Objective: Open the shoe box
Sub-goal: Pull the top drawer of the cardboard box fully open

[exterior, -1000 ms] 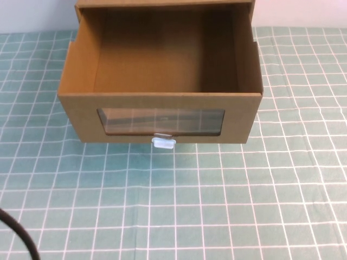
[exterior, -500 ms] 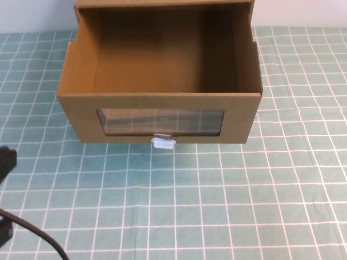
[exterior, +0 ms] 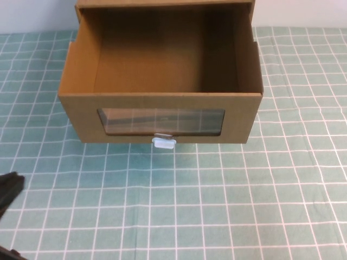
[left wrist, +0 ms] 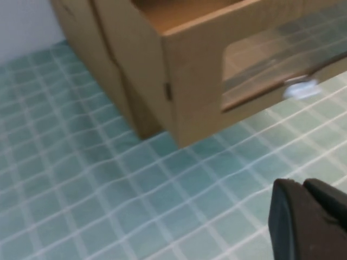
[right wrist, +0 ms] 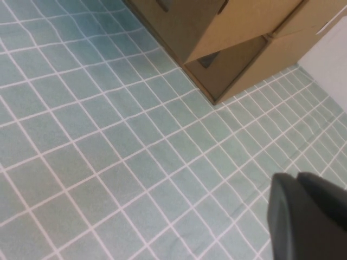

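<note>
The brown cardboard shoe box (exterior: 76, 81) stands at the back of the table, its drawer pulled out toward me and empty inside. The drawer front has a clear window (exterior: 161, 121) and a white pull tab (exterior: 164, 142) below it. My left gripper (exterior: 10, 187) shows at the left edge, well in front of and left of the box, touching nothing. In the left wrist view the left gripper (left wrist: 301, 185) is shut and empty, with the box (left wrist: 190, 81) and tab (left wrist: 301, 89) beyond it. My right gripper (right wrist: 295, 177) is shut and empty over the cloth, off the box's (right wrist: 217, 27) right side.
A green cloth with a white grid (exterior: 217, 206) covers the table. A white wall (exterior: 32, 13) runs behind the box. A dark piece of the left arm (exterior: 11, 253) sits at the bottom left corner.
The left gripper came into view at the left edge, then slid lower along it, toward me. The box and its drawer have not moved.
</note>
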Controlling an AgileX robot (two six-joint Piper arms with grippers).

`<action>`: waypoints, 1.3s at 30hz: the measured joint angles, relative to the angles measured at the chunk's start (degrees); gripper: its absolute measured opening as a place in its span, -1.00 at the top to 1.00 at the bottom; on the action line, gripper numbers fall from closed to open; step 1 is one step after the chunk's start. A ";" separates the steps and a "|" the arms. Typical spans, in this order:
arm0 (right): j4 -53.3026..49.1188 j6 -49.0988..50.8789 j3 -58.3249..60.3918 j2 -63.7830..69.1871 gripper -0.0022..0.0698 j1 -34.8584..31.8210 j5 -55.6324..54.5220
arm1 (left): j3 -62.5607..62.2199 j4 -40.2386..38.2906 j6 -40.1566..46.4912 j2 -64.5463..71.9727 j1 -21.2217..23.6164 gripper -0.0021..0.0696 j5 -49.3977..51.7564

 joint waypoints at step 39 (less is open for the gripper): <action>1.51 0.00 0.08 0.00 0.98 0.00 0.00 | 33.93 29.48 -31.67 -26.84 1.66 0.96 -16.24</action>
